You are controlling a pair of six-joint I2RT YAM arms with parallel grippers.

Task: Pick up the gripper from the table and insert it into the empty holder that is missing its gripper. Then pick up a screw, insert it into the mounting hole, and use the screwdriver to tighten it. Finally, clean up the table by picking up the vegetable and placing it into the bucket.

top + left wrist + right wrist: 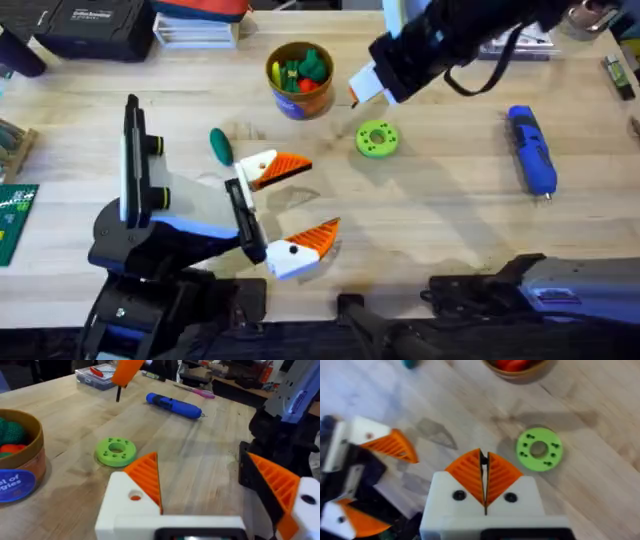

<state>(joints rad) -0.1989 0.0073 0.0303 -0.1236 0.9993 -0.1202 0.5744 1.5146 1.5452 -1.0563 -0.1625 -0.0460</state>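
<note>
Two orange wedge-tipped fingers are seen on the left gripper (290, 210), spread wide apart over the table (450, 210) with nothing between them. Each orange gripper tip (285, 166) is ribbed, tapers to a point and is seated in a white holder block (257, 165). Just left of the upper finger, the vegetable (220, 146), a small dark green oblong, is lying flat on the wood, outside the jaws. Behind it, the bucket (298, 80) is standing upright, already filled with bright toy pieces. A lime-green disc (377, 139) is lying right of the bucket. Above the disc the right gripper (485, 477) is held with its orange pads pressed together, clenched on something thin and dark. Well to the right, the blue screwdriver (531, 150) is lying untouched.
</note>
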